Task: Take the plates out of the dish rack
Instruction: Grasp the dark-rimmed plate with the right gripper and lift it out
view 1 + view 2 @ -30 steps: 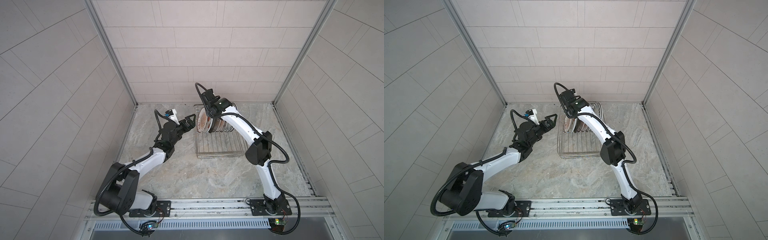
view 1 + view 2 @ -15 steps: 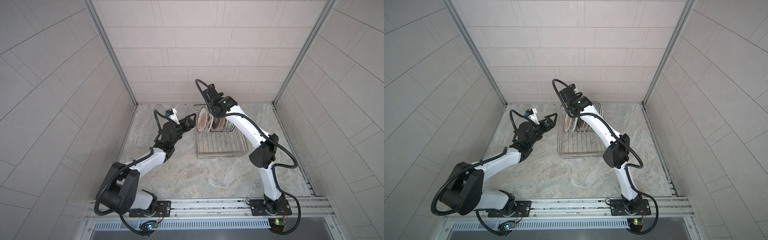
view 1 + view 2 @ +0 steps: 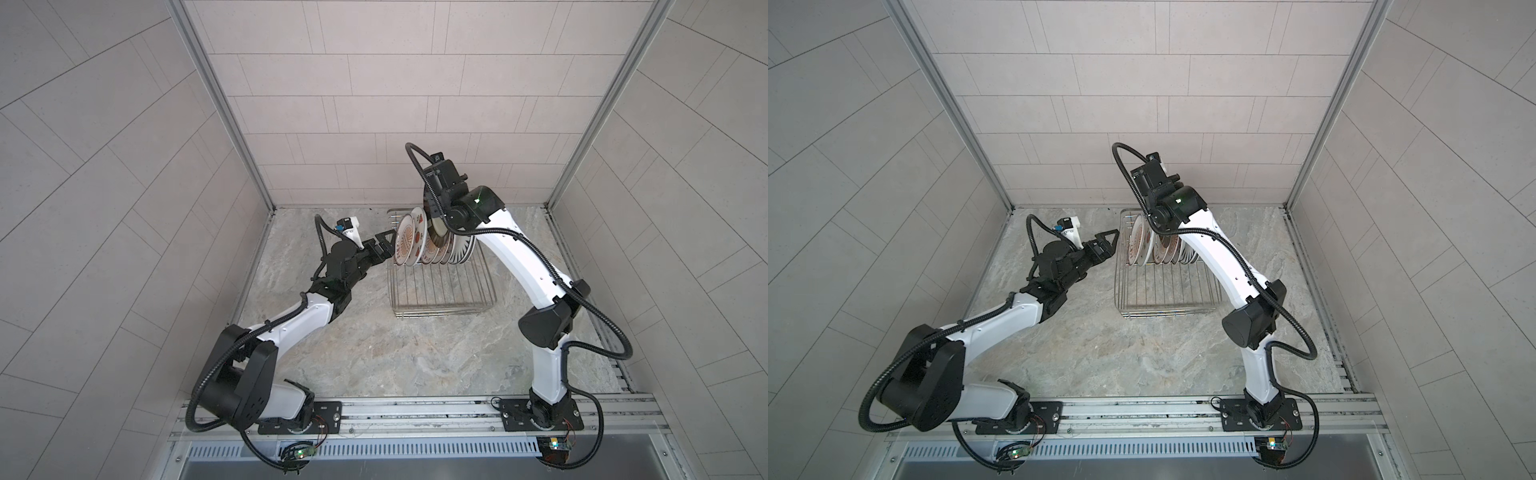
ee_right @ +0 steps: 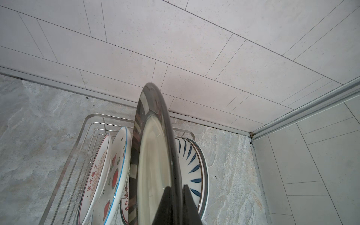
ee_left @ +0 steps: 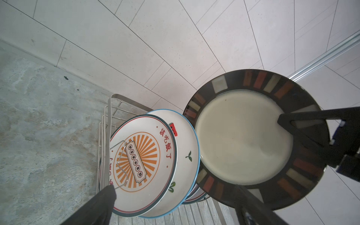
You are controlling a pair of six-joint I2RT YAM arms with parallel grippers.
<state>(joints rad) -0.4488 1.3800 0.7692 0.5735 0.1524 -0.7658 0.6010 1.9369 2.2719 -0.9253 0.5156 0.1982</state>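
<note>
Our right gripper (image 4: 177, 187) is clamped tight on the rim of the dark-rimmed plate (image 5: 243, 140). That plate hangs upright and edge-on over the row of plates at the far end of the dish rack (image 3: 440, 299), sitting higher than all the others. Honestly, we can't tell if its bottom edge clears the rack's prongs.

Standing on edge in the rack, we've got the sunburst plate (image 5: 136, 161) closest to the rack's left wall, with the watermelon plate (image 5: 187, 148) right behind it. A plate with dark-blue stripes (image 4: 192, 161) is on the far side of the held one.

The left gripper (image 3: 385, 246) sits just outside the rack's left wall, jaws spread wide and gripping nothing.
</note>
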